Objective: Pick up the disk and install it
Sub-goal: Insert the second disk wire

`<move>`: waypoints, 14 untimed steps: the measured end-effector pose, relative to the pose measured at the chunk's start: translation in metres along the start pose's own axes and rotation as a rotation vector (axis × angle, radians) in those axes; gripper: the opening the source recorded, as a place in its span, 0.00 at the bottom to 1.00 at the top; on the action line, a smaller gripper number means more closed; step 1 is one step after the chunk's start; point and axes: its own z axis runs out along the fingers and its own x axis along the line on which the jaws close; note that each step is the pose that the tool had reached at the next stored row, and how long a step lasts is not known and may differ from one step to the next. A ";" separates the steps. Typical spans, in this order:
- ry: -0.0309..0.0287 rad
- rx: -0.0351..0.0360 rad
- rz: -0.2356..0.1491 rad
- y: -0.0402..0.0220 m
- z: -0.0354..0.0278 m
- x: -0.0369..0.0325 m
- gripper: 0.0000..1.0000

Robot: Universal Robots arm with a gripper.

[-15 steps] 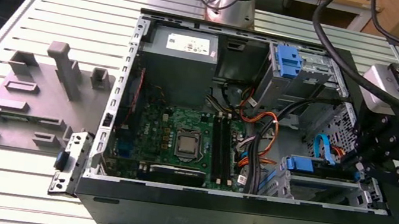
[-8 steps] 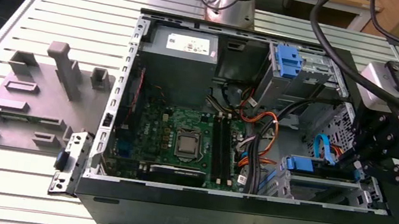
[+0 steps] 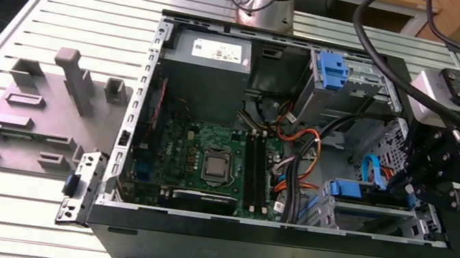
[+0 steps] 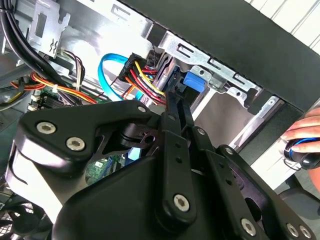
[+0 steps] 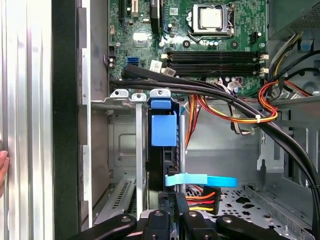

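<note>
The disk (image 3: 352, 190) stands on edge in the lower drive cage at the exterior view's right of the open computer case. Its blue carrier (image 5: 163, 129) and dark body show in the first wrist view; its blue tab (image 4: 194, 81) shows in the second wrist view. My gripper (image 3: 401, 187) hangs over that cage. Its fingers lie close together, and the gripper (image 5: 174, 197) (image 4: 171, 97) meets the disk's near end, beside a blue flat cable (image 5: 200, 180) and a red-yellow power plug (image 5: 200, 201). I cannot tell whether the fingers clasp the disk or only touch it.
The case (image 3: 286, 242) lies open on a slatted table. Inside are the motherboard (image 3: 206, 160), a grey power-supply box (image 3: 209, 56), a second blue carrier (image 3: 332, 72) and thick black cables (image 5: 240, 107). A grey fixture (image 3: 38, 112) lies at the left. A hand (image 4: 305, 142) holds a small device beside the case.
</note>
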 end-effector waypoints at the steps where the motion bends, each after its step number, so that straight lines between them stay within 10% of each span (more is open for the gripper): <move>1: 0.0000 0.0000 0.001 0.0000 0.0002 -0.0003 0.16; 14: -0.0004 0.0001 0.007 0.0007 0.0025 -0.0025 0.16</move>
